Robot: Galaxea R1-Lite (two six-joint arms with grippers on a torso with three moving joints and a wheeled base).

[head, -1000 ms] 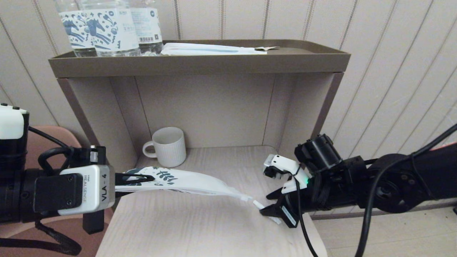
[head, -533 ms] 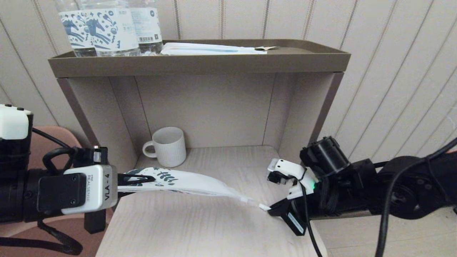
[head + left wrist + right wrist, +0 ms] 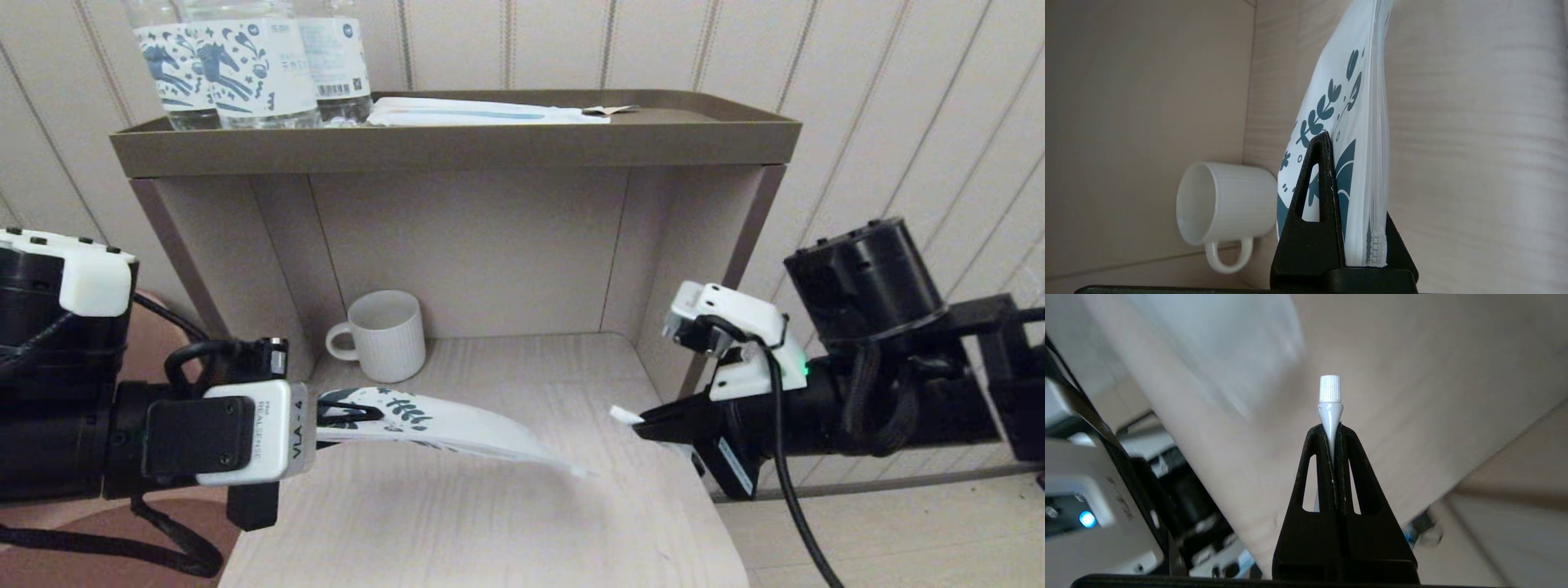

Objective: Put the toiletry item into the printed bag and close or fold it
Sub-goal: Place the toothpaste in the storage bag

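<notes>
The left gripper (image 3: 359,415) sits at the near left of the desk (image 3: 490,523), its fingers (image 3: 1316,192) clamped tight on one end of the printed bag (image 3: 457,425). The bag is held clear of the surface at that end and runs lengthwise from left to right, its free end drooping toward the middle of the desk; whether that tip touches the wood cannot be told. In the left wrist view the zip track runs along one long edge of the bag (image 3: 1355,134), and it appears pressed flat there. The right gripper (image 3: 653,423) is raised at the right edge of the desk, fingers (image 3: 1349,473) fully closed on the toiletry item (image 3: 627,415). The item is a thin white tube; its ribbed cap end (image 3: 1329,388) projects past the fingertips and points left toward the bag, its long axis in line with the fingers and roughly level. Item and bag are apart, with a gap between the cap and the bag's drooping end. A white ribbed mug (image 3: 384,335) stands upright at the far left of the lower shelf space. On the upper tray (image 3: 457,147) stand clear bottles (image 3: 245,65) with horse-print labels and a long flat white packet (image 3: 482,113) lying lengthwise.
</notes>
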